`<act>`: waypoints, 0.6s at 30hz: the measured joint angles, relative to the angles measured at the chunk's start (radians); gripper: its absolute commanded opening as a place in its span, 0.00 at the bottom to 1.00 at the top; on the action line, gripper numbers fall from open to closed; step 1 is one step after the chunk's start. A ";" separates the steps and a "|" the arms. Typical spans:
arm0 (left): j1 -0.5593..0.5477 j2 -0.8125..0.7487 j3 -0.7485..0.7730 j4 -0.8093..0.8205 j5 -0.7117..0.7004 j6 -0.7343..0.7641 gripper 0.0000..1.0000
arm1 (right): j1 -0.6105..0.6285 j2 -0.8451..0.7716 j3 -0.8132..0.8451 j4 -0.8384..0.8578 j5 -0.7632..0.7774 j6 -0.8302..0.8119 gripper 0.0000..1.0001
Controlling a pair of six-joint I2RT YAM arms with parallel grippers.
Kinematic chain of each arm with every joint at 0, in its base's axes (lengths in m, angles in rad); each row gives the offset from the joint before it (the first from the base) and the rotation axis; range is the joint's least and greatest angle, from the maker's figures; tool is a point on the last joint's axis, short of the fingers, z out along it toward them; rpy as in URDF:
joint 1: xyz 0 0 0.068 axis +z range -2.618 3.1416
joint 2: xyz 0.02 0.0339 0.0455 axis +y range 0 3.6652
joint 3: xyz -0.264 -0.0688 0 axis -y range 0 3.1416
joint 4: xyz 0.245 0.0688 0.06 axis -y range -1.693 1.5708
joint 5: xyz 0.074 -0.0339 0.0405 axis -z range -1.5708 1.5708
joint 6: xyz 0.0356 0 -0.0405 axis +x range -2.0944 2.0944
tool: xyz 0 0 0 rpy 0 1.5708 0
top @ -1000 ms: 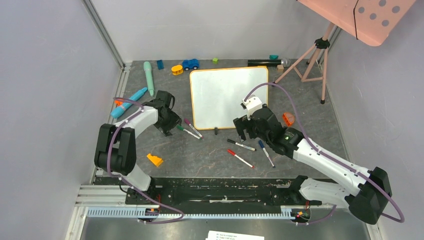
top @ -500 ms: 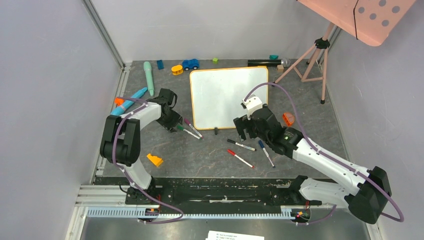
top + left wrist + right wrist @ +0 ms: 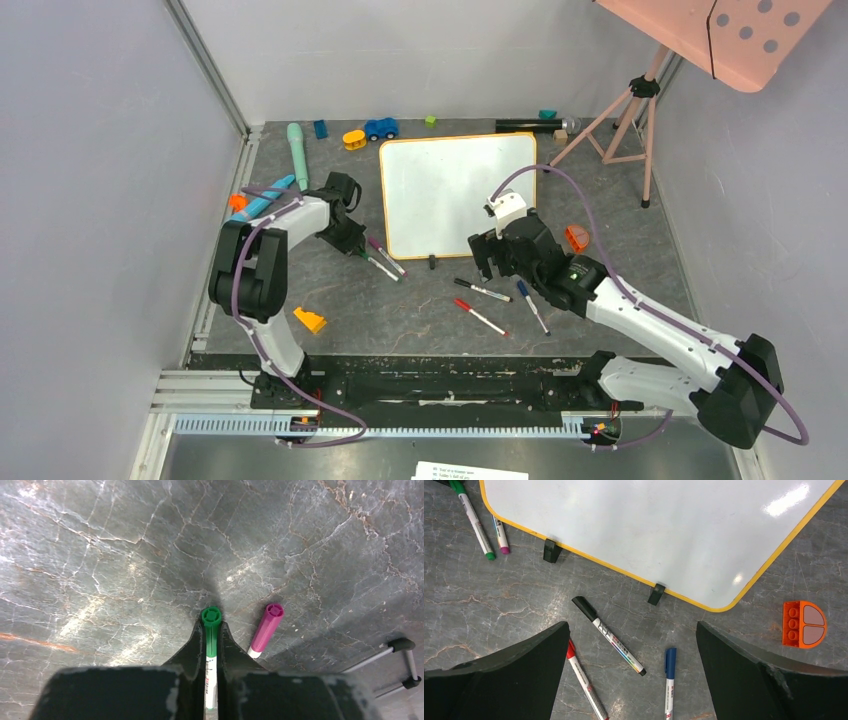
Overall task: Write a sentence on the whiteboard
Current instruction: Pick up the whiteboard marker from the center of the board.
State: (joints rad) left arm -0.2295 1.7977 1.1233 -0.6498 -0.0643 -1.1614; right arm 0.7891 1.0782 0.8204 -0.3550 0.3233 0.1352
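Both tools near whiteboard: left tool clamps green marker, right tool apart.

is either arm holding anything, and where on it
The left fingers pinch the green marker just below its cap end. The right fingers are open, holding nothing.

We get bright, even overhead light in the top view, with only faint, soft-edged shadows on the grey table. From the right wrist, the whiteboard shows white glare patches along one framed edge, and the fingers of the right gripper look dark and soft-edged. From the left wrist, a dim shadow lies beyond the green marker; the left gripper looks dark and blurred.
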 measured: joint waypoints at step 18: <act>0.009 -0.476 -0.156 -0.053 0.122 0.108 0.02 | 0.000 -0.021 -0.050 0.242 -0.332 0.233 0.99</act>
State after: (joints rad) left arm -0.2203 1.3212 0.9672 -0.7029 0.0582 -1.0531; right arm 0.7895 1.0576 0.7700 -0.1127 -0.0090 0.3683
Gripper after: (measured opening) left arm 0.053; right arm 0.992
